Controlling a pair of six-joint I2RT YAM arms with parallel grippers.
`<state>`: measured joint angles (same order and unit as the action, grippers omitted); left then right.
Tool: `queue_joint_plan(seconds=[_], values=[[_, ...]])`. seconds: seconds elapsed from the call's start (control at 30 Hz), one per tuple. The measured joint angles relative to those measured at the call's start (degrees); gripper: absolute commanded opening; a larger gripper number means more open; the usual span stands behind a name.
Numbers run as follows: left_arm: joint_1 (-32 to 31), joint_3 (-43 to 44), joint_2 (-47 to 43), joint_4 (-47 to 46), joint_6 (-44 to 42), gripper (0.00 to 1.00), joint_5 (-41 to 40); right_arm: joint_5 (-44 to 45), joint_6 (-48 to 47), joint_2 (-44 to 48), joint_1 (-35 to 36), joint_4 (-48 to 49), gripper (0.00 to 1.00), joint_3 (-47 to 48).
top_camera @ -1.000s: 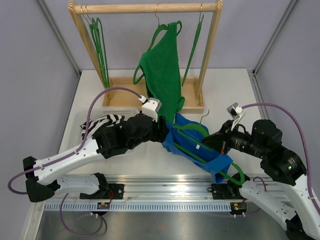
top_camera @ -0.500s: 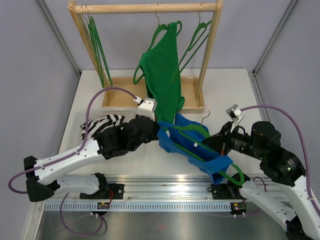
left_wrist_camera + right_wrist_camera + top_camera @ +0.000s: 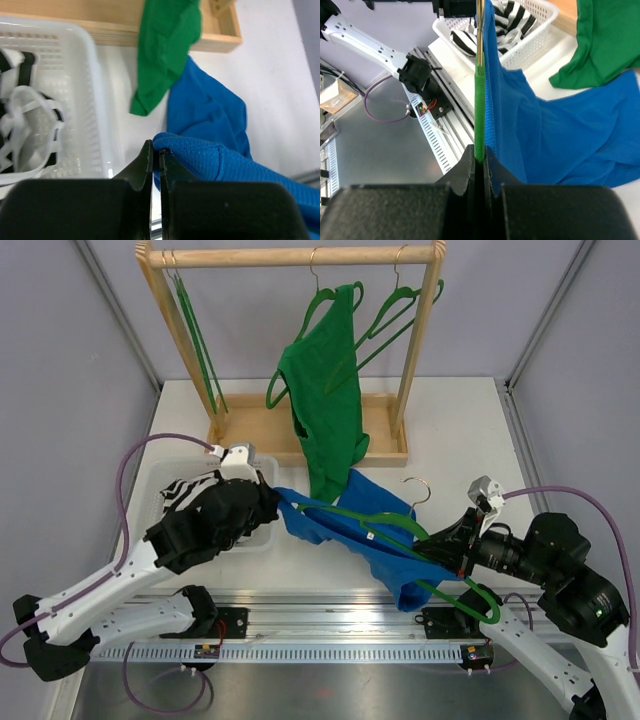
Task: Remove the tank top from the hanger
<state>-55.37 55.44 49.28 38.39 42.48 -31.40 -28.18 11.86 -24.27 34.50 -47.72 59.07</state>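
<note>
The blue tank top (image 3: 385,552) hangs stretched low over the table, draped on a green hanger (image 3: 352,518) with a metal hook (image 3: 420,486). My left gripper (image 3: 274,496) is shut on the tank top's left edge, beside the basket; in the left wrist view the blue fabric (image 3: 210,115) is pinched at the tips of that gripper (image 3: 155,148). My right gripper (image 3: 428,546) is shut on the hanger's bar. In the right wrist view the green hanger (image 3: 479,100) runs straight up out of the gripper (image 3: 481,153), with the blue tank top (image 3: 560,125) right of it.
A white basket (image 3: 262,524) with a striped black-and-white garment (image 3: 196,486) sits by my left arm. At the back stands a wooden rack (image 3: 290,256) carrying a green garment (image 3: 325,390) and bare green hangers (image 3: 195,330). The table's front rail lies under both arms.
My left gripper shut on the tank top's edge and drew it left toward the basket. My right arm pulled the hanger right and nearer, stretching the fabric between them.
</note>
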Motion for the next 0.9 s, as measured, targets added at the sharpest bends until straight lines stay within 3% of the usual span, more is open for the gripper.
queue_joint_plan(seconds=[0.23, 0.5, 0.63, 0.77, 0.9], values=[[0.74, -12.13, -6.75, -11.52, -3.41, 0.0, 16.22, -1.44, 0.96, 5.27, 0.0, 14.45, 0.0, -8.09], [-3.06, -16.76, -9.01, -17.44, -3.41, 0.0, 25.62, 0.61, 2.45, -0.57, 0.02, 36.79, 0.0, -8.02], [-7.63, -18.29, -7.45, -19.39, -3.61, 0.0, 27.02, 5.77, 5.77, -5.2, 0.0, 55.71, 0.0, -11.67], [-12.87, -19.32, -3.45, -22.27, -4.85, 0.0, 28.94, 10.82, 10.25, -10.49, 0.02, 83.12, 0.0, -21.49], [-20.33, -19.23, 0.52, -24.37, -7.02, 0.0, 29.44, 12.74, 13.07, -16.72, 0.02, 97.29, 0.0, -24.81]])
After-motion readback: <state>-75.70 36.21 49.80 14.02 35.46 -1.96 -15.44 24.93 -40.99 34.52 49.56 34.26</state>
